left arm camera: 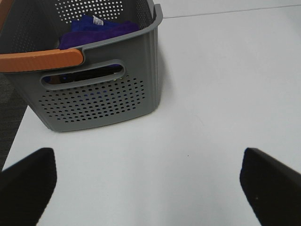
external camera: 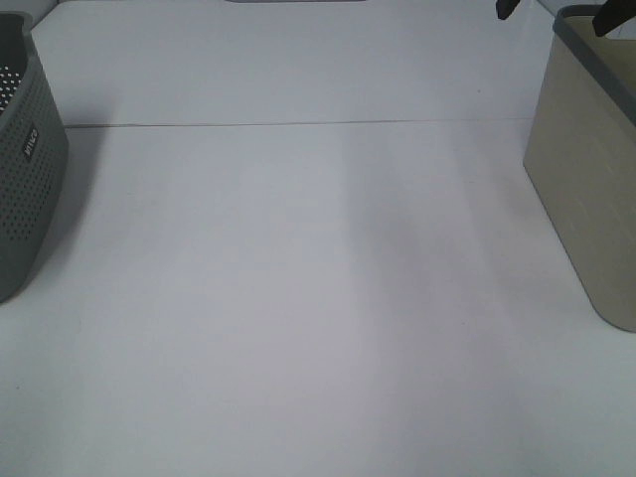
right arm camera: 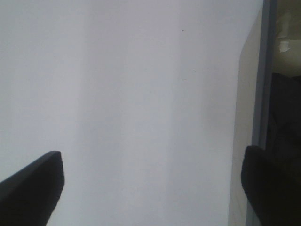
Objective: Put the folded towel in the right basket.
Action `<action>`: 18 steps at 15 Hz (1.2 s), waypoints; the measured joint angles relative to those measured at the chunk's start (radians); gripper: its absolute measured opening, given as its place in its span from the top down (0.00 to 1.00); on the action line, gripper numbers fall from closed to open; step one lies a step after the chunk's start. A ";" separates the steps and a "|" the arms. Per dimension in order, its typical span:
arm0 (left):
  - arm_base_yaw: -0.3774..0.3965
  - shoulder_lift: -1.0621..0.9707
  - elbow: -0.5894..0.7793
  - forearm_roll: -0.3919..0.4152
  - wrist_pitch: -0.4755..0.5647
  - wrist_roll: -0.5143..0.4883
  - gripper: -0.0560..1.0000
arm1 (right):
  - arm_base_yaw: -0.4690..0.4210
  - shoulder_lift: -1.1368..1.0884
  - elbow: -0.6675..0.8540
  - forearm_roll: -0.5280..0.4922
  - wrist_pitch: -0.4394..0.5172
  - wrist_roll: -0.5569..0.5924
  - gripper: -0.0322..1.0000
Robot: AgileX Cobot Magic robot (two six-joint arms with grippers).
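Observation:
Crumpled purple and blue cloths lie inside the grey perforated basket (left arm camera: 108, 101) with an orange handle (left arm camera: 40, 60). This basket stands at the table's left edge in the exterior view (external camera: 25, 179). The beige basket with a grey rim (external camera: 586, 189) stands at the right; its wall also shows in the right wrist view (right arm camera: 247, 117), and its inside is dark. My left gripper (left arm camera: 146, 169) is open and empty, a short way from the grey basket. My right gripper (right arm camera: 153, 160) is open and empty beside the beige basket. Its dark fingers (external camera: 507, 8) show at the top of the exterior view.
The white table (external camera: 298, 298) lies between the two baskets, with a thin seam line (external camera: 298, 124) across its far part. A dark floor strip (left arm camera: 9, 113) runs past the table edge by the grey basket.

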 joint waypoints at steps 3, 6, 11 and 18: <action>0.000 0.000 0.000 0.000 0.000 0.000 0.01 | 0.000 -0.137 0.039 -0.015 -0.001 0.004 0.02; 0.000 0.000 0.000 0.000 0.000 0.000 0.01 | 0.000 -0.338 0.196 -0.054 -0.002 0.004 0.02; 0.000 0.000 0.000 0.000 0.000 0.000 0.01 | 0.000 -0.917 0.639 -0.074 0.001 0.004 0.02; 0.000 0.000 0.000 0.000 0.000 0.000 0.01 | 0.000 -1.490 1.057 -0.094 0.002 -0.085 0.02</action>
